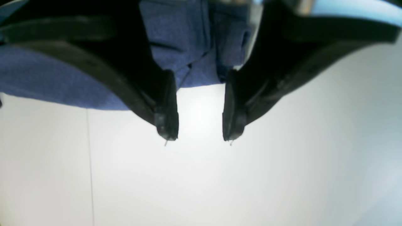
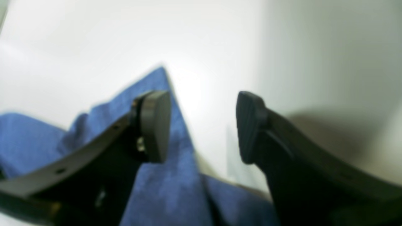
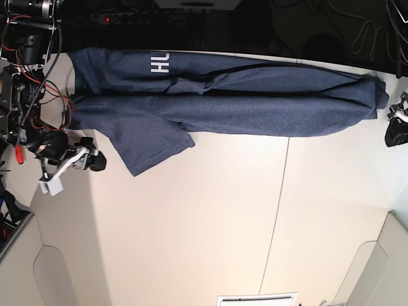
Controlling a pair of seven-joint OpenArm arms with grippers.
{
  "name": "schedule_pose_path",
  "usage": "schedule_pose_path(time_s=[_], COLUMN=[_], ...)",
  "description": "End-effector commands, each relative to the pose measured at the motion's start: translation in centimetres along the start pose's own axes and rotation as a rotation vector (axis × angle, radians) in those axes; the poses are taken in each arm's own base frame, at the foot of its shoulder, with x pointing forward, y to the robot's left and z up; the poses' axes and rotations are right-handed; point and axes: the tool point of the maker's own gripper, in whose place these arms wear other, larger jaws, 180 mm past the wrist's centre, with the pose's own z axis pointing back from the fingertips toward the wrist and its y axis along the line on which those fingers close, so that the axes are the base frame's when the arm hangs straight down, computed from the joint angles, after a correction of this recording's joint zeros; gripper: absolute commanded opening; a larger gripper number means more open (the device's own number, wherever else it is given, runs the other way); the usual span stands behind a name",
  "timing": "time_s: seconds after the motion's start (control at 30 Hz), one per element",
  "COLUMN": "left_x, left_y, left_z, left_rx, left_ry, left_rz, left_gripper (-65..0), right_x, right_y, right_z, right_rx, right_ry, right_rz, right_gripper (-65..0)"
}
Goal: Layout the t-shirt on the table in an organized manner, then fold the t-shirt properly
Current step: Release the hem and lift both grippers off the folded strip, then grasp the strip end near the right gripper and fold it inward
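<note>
Above the table [image 3: 210, 223], both grippers gape empty beside the t-shirt [image 3: 255, 111].

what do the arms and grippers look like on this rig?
Both grippers, left gripper and right gripper, have curved matte-black fingers ending in flat dark pads. In the base view the right arm is black, with exposed red and black cables and white parts near the wrist.
</note>
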Motion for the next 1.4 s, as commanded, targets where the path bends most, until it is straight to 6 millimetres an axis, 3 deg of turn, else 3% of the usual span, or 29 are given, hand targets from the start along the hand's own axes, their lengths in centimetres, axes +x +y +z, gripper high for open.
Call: schedule_pose_path(time_s=[0.0,0.13,0.27,0.33,0.43,0.63,0.9,1.13,1.37], left_x=[2.0,1.9,1.7,1.7,1.6,1.7,1.6,1.0,-0.3], left_y=[0.1,0.1,-0.1,-0.1,-0.1,-0.1,-0.1,-0.7,-1.8], left_z=[0.3,0.3,0.2,0.2,0.2,0.2,0.2,0.0,-0.5], left_rx=[-0.004,-0.006,-0.007,-0.008,-0.009,-0.01,-0.01,-0.02,-0.037], left_ry=[-0.051,-0.05,-0.05,-0.05,-0.05,-0.052,-0.049,-0.052,-0.05], left_rz=[-0.023,-0.02,-0.015,-0.013,-0.012,-0.01,-0.01,0.014,0.057], left_gripper=[-38.3,-38.3,-38.3,-38.3,-38.3,-38.3,-38.3,-38.3,-38.3], right_x=[1.6,-0.3,-1.2,-1.6,-1.9,-0.8,0.5,-3.3,-8.1], right_y=[0.8,2.8,4.2,4.5,4.5,5.5,10.8,14.4,16.0], right_z=[-0.5,-3.5,-4.6,-4.9,-5.0,-4.5,0.2,4.1,4.5], right_rx=[0.027,0.062,0.067,0.065,0.061,0.083,0.165,0.221,0.299], right_ry=[-0.028,0.046,0.085,0.096,0.103,0.083,-0.003,-0.014,0.057], right_rz=[0.015,0.028,0.066,0.074,0.08,0.095,0.248,0.308,0.225], right_gripper=[-31.8,-31.8,-32.5,-40.8,-65.0,-65.0,-65.0,-65.0,-65.0])
